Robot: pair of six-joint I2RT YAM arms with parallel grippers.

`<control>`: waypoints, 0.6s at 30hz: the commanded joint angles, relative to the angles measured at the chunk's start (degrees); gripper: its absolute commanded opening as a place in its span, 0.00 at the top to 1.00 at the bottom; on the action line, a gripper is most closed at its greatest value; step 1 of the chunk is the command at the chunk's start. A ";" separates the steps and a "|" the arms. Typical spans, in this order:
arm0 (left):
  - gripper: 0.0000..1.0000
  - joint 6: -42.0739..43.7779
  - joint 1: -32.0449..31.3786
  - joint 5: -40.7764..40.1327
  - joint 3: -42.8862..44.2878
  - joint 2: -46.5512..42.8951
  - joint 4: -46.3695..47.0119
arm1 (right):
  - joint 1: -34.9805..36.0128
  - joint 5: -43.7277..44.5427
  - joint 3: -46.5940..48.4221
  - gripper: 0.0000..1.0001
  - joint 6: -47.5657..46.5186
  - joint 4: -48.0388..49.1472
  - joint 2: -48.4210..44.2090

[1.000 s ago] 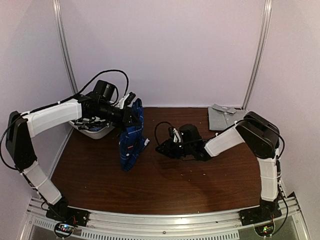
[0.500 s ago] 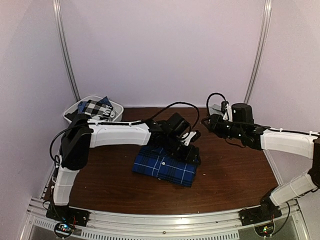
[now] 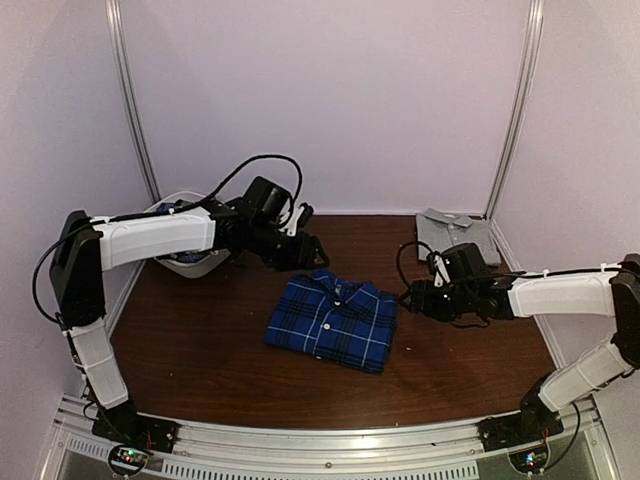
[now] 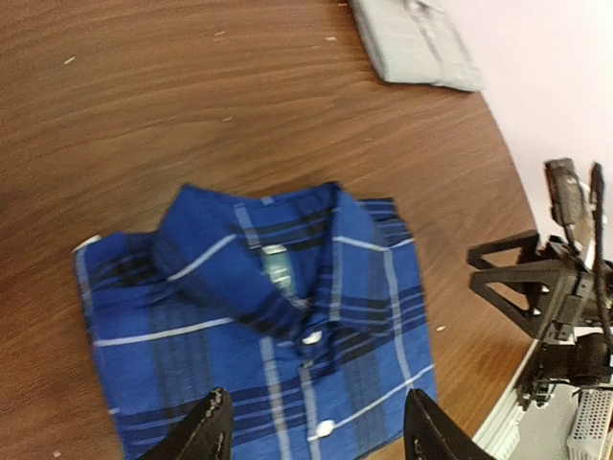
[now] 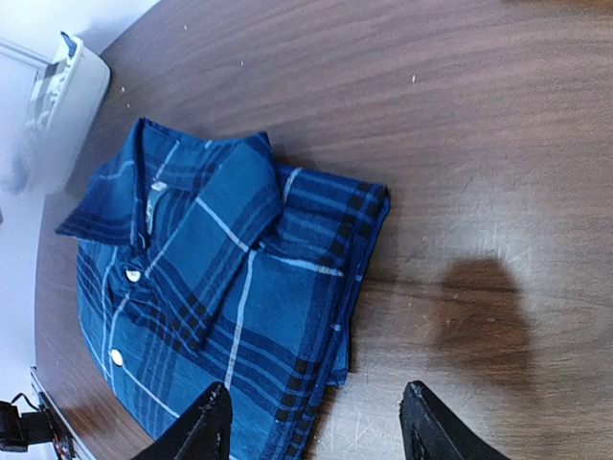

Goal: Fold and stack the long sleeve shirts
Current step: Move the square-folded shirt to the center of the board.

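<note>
At tabletop centre: royal-blue plaid shirt [image 3: 332, 322] lies folded into a compact rectangle, collar toward the back wall, button placket facing up.
Why there: the mid tabletop [image 3: 200, 350] is in reach of both arms, so I read it as the folding spot (a judgement).
Left end effector [image 3: 305, 245]: hovers just behind the collar with its fingers spread and nothing between them. The left wrist view looks at a slant across the placket.
Right end effector [image 3: 412, 297]: low beside the shirt's right edge, fingers spread, empty. It appears clear of the cloth.
Grey shirt [image 3: 455, 232]: folded flat in the far right corner, well apart from the plaid. It is probably the base of the stack, so the plaid likely goes on top of it next.
Basket [image 3: 190, 262]: white plastic, far left, mostly hidden behind the left arm. I can't make out its contents, so the check shirt is unconfirmed.
Cloth: thin woven cotton look with black and white lines on blue. It has a stiff pointed collar and small white buttons. The folded right edge shows several soft layers, which may slip if pinched from one side only.
Tabletop surface: dark wood grain, smooth, with a few pale specks.
</note>
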 commanded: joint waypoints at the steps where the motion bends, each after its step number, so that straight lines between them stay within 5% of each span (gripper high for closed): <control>1: 0.38 3.68 5.70 -1.26 -8.18 -3.21 0.01 | 2.54 1.17 0.96 0.39 -0.58 0.11 3.40; 8: 0.36 8.49 11.32 1.17 -15.32 -3.36 1.02 | 5.92 1.79 2.38 0.39 -0.11 1.16 8.44; 18: 0.35 10.73 11.69 3.81 -13.74 4.54 4.41 | 7.55 1.42 2.85 0.40 1.49 4.24 13.53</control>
